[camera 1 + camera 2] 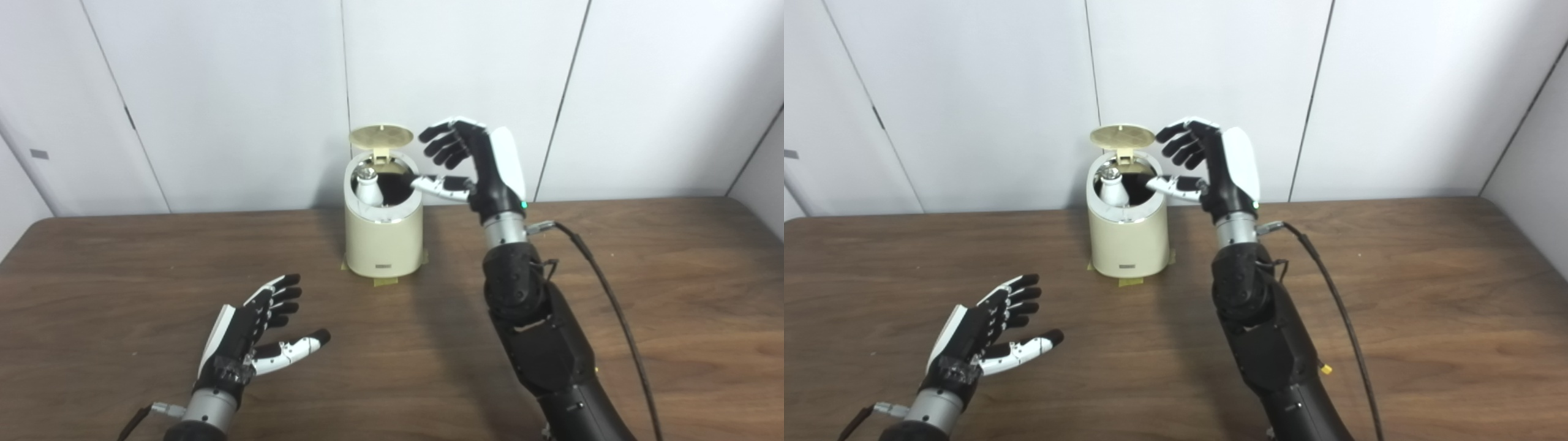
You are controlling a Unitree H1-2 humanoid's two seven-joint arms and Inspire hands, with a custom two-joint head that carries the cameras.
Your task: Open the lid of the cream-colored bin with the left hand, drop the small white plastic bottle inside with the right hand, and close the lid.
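Note:
The cream-colored bin (384, 242) stands at the far middle of the table, its round lid (381, 136) swung up and standing upright at the back. The small white plastic bottle (368, 188) rests inside the bin, leaning against the left wall with its cap showing above the rim. My right hand (474, 162) hovers just right of the bin's mouth, open, fingers spread and thumb reaching over the rim, holding nothing. My left hand (254, 334) is low over the near left of the table, open, palm turned inward, well short of the bin.
Strips of tape (385, 281) fix the bin's base to the wooden table (643, 294). A black cable (612, 306) runs from my right wrist down along the forearm. White wall panels stand right behind the table's far edge.

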